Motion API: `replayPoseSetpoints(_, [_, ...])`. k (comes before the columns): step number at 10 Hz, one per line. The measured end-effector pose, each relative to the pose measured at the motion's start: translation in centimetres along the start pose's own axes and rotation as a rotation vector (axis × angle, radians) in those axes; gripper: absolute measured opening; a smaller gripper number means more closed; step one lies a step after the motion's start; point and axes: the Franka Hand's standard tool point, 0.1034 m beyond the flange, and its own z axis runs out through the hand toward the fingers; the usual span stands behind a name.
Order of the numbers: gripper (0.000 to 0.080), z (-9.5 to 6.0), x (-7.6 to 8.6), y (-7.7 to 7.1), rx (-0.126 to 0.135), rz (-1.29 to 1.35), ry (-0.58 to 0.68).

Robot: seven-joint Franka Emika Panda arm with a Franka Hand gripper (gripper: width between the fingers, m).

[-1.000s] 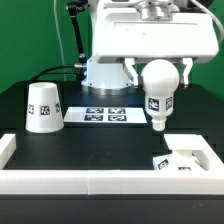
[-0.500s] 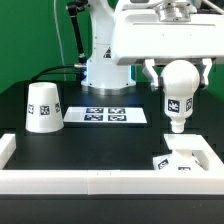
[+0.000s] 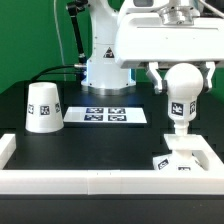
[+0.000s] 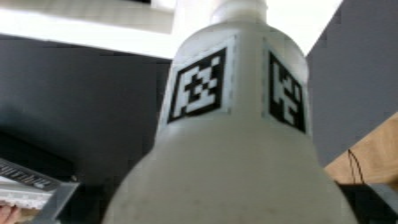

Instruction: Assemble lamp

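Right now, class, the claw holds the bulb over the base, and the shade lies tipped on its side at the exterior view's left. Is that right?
No: the shade stands upright, not tipped on its side, as the exterior view shows. The rest holds: the claw grips the bulb over the base.

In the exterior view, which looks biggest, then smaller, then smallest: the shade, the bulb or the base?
The bulb and the shade: about alike. The lifted bulb may be nearer the camera, so I won't rank them.
The base: looks about as big as the shade, though low.
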Motion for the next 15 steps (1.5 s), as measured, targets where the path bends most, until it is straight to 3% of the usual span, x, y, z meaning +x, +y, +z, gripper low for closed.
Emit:
replayPoseSetpoints(4, [0.0578, 0.6, 0.1, 0.5, -0.027, -0.001, 0.052])
replayPoseSetpoints(15, [0.0579, 2.0, -1.5, -0.7, -0.017, -0.014, 0.028])
